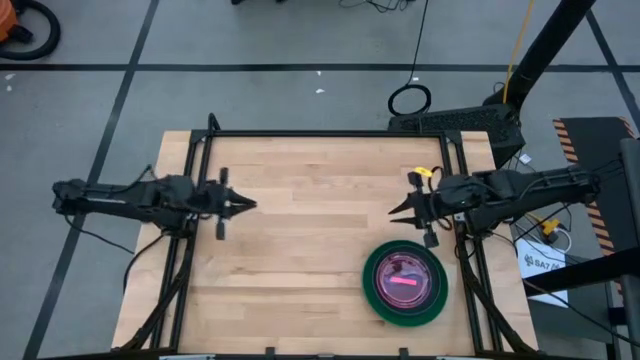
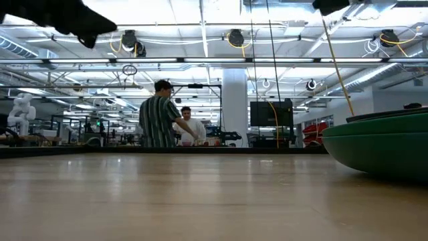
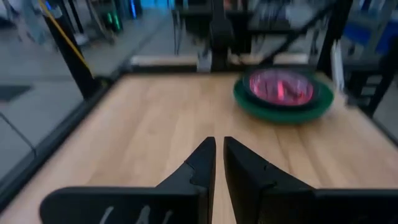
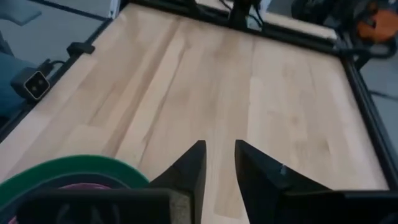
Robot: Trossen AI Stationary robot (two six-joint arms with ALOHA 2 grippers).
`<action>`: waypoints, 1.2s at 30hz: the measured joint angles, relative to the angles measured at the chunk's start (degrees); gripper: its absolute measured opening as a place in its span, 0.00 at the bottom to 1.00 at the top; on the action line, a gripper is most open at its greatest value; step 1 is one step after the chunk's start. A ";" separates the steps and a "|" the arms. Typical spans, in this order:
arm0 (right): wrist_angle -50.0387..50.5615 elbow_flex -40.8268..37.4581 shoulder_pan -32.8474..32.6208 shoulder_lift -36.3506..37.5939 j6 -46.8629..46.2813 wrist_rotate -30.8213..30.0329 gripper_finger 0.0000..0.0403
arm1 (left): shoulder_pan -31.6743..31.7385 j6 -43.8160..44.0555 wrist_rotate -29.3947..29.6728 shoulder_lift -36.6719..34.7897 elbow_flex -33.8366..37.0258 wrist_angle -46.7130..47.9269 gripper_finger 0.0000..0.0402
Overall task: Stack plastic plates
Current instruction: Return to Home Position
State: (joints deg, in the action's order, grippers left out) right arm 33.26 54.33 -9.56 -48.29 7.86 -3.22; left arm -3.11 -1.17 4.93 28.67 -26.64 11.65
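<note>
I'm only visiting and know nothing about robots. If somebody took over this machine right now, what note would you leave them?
Left gripper: shut, empty, over the table's left side.
Right gripper: fingers slightly apart, empty, on the right side near the stack, not touching it.
Plates: one stack at the near right, large green plate at the bottom, pink plate on top.
Done: no loose plates in view.
Left: probably only parking the arms.

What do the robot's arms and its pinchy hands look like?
Both arms are thin, dark and jointed, the left arm and the right arm, with black cables trailing from them. Each ends in two black, pointed, wedge-shaped fingers: left gripper, right gripper. The right arm has a small yellow piece near its gripper.
</note>
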 joint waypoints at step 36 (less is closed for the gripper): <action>-39.41 -48.43 0.20 48.01 2.84 -8.53 0.19 | 0.04 -1.10 5.09 -20.86 11.61 -6.25 0.10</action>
State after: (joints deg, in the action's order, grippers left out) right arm -6.16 5.89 -9.37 -0.28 10.69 -11.76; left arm -3.07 -2.27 10.02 7.81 -15.03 5.40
